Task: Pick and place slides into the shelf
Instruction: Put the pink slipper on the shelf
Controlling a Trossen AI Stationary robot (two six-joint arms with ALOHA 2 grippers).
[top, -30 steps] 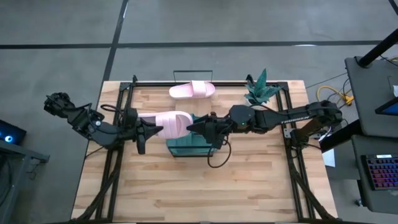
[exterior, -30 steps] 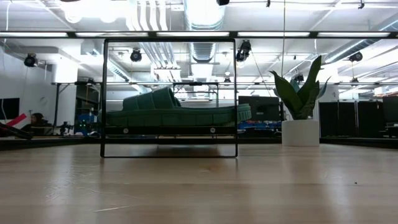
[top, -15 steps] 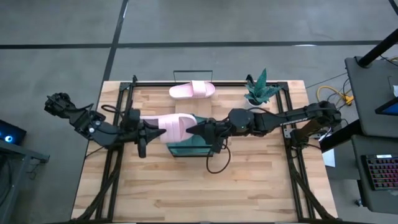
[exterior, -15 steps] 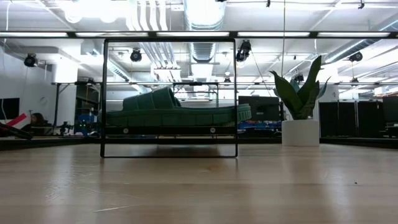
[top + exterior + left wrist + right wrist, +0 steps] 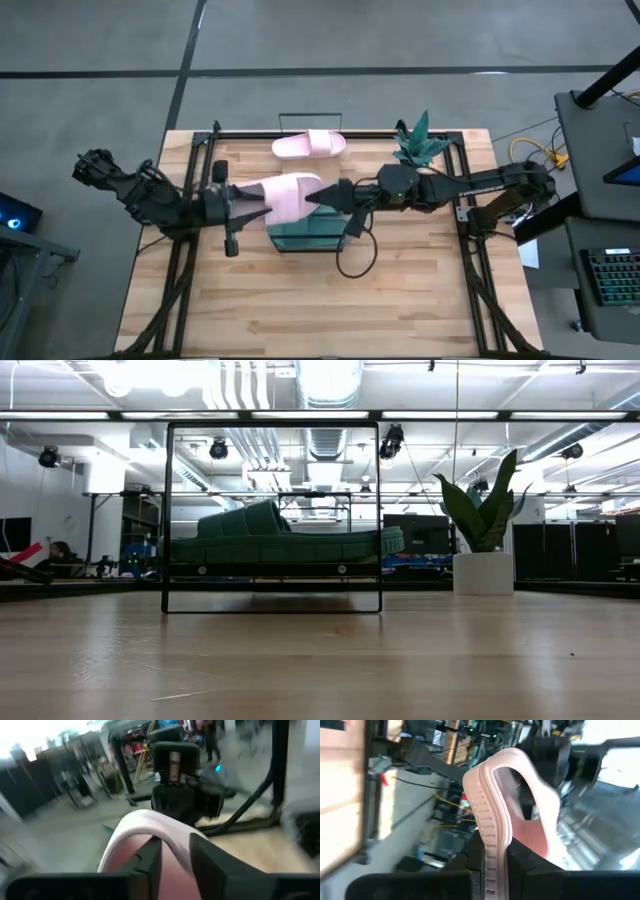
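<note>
Both tools are on one pink slide (image 5: 287, 196) mid-desk: right tool (image 5: 318, 194) pinching its end, left tool (image 5: 262, 203) letting go of the other.

Two dark, jointed robot arms over a wooden table.

Both arms were matte black with chunky rounded joints; the right arm (image 5: 470, 184) bore faint pale lettering along its long link, and a thin black cable (image 5: 352, 258) looped beneath it. The left arm (image 5: 150, 198) ended in blunt black fingers (image 5: 150, 857) with flat, angular faces.
</note>
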